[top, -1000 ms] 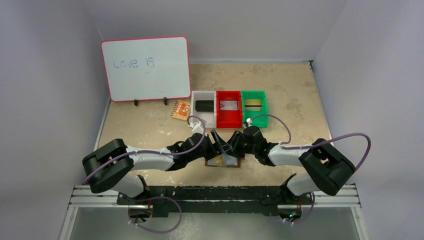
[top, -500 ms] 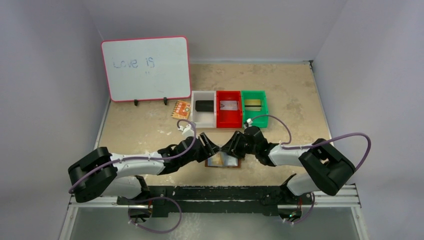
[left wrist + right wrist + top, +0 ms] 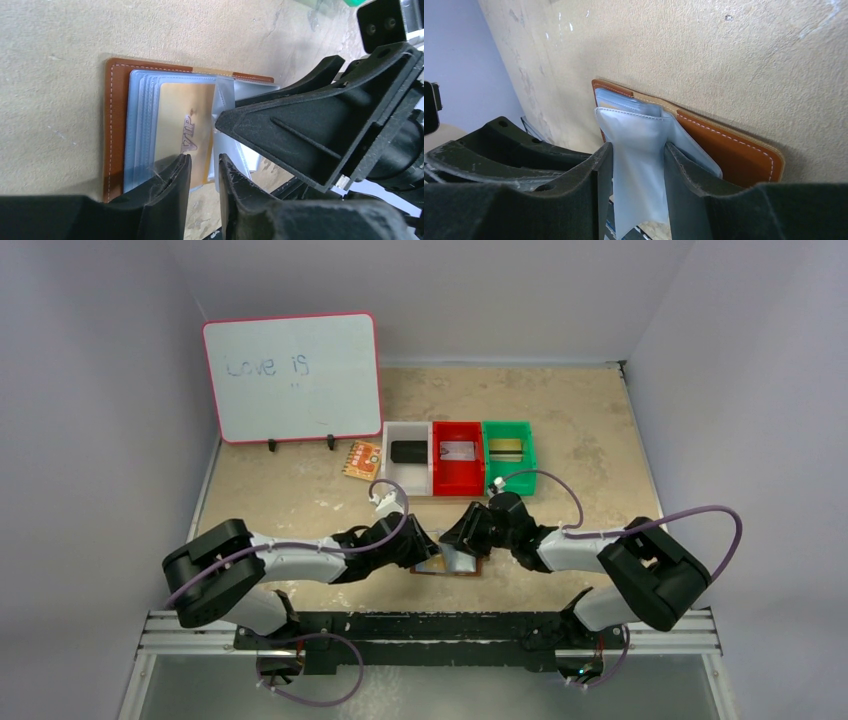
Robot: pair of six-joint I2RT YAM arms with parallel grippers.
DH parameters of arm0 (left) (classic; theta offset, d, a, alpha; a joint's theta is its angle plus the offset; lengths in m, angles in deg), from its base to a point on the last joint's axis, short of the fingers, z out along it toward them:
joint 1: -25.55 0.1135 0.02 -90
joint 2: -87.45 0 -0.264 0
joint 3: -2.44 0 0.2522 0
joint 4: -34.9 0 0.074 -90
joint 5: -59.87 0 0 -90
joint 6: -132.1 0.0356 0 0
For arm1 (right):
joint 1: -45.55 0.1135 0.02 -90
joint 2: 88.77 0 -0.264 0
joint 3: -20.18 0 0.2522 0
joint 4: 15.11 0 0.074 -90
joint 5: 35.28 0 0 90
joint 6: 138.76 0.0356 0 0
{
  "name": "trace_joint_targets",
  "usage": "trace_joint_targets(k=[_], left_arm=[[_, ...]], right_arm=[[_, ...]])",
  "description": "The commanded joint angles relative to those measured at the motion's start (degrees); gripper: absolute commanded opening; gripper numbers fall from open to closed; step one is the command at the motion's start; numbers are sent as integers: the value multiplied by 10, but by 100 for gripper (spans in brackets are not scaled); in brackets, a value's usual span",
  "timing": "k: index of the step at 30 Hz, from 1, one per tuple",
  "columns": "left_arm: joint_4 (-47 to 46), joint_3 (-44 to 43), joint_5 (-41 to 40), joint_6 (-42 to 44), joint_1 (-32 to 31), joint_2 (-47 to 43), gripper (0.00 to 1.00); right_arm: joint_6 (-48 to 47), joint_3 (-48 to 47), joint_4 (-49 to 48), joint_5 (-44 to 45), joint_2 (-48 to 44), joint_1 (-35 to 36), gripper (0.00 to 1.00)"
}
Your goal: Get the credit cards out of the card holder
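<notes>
Tan speckled tabletop [image 3: 300,505] throughout. Far left, at the rear: whiteboard [image 3: 290,375] propped upright on its stand, faint blue writing. Nearer the front, left arm [image 3: 290,560] reaching low toward the centre. Orange patterned card [image 3: 362,459] flat on the table, just left of a row of three bins. White bin [image 3: 408,478] first, black block [image 3: 407,452] inside.

In front of it, left gripper [image 3: 204,167] pointed down at the card holder [image 3: 116,125]. Fingers close together, narrow gap between them, tips at the near edge of a gold card [image 3: 185,125]. Pinched or merely straddled: cannot tell.

Card holder: brown leather, white stitching, open and flat on the table in front of the bins, between the two grippers. Pale blue-grey sleeves stacked over the half nearer the left arm. Gold card, lettered VIP, inside one of them.

Red bin [image 3: 458,483] next, pale flat item inside, too small to name. Right gripper [image 3: 638,147] part open, a pocket panel [image 3: 639,190] spread across the gap between its fingers, panel lifted off the leather. Green bin [image 3: 508,427] last, flat striped item inside. Right arm [image 3: 590,545] reaching in from the right
</notes>
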Motion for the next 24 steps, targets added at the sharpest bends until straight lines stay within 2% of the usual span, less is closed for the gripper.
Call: trace_joint_targets(k=[1,7,15,20,24], left_arm=[[12,-35,18,20,-1,26,24],[49,-58,10,37,-1,44,11],[50,-88,28,67,-7,70,5],[51,-110,38,90,-8,75,6],[48,-124,43,103,-10,79,6]], right_arm=[[1,2,1,1,-11,-3,44],[0,3,-2,-2,-28,-4,45],[-7,6,-17,-15,-68,-3,52],[-8,1,47,26,-124,-4,58],[-7,-6,134,96,-198,-3,63]])
